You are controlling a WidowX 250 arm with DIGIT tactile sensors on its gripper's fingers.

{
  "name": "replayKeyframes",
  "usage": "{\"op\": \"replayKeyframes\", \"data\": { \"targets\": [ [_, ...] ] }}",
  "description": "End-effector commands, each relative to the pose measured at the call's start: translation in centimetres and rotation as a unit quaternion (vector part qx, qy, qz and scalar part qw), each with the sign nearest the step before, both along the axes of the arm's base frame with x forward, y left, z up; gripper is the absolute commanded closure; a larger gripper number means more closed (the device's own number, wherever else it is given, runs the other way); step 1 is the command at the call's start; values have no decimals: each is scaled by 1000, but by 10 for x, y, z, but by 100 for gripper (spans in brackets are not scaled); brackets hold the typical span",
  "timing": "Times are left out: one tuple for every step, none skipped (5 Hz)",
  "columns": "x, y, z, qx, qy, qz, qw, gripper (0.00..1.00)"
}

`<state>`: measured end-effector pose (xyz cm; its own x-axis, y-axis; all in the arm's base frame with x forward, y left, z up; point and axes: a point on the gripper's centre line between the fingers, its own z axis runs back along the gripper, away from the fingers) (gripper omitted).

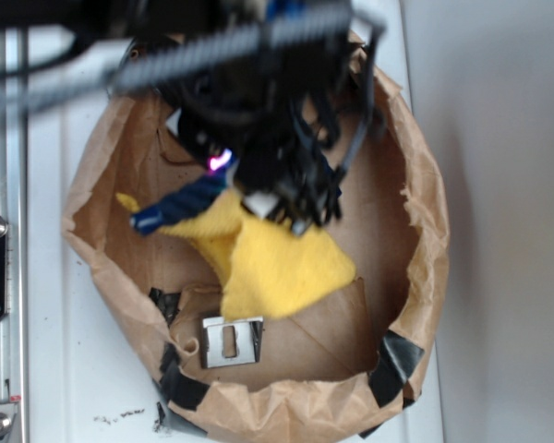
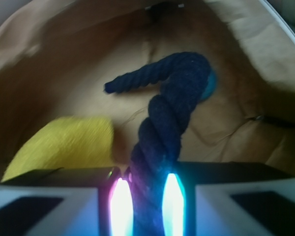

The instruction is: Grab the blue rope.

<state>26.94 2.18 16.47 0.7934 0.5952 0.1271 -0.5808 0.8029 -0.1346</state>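
Two glowing fingers of the gripper stand close together with the blue rope clamped between them, its thick twisted strand filling the narrow gap in the wrist view. From the jaws the rope runs away from the camera, bends sharply at its far end and turns back to the left, ending in a free tip over the brown paper. A small patch of teal-blue shows just behind the bend; too little of it is visible to tell what it is. In the exterior view the gripper sits low inside the paper bag, whose rolled-down rim forms a round basin on the white table. There the rope sticks out to the left from under the gripper, with a glossy blue end at its tip, lying across the upper edge of the yellow cloth. The cloth lies crumpled on the floor of the bag, spreading toward the lower right. Near the front wall of the bag a small metal clip rests on a folded flap of paper, well apart from the cloth's centre. Strips of black tape hold the bag's rim in places. The arm reaches in from the top of the picture, blurred, with black cables hanging round the wrist, and points straight down into the bag.
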Motion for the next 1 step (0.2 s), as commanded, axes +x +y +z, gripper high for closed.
{"op": "replayKeyframes", "data": {
  "targets": [
    [3,-8,4,103,-51,-10,993,77]
  ]
}}
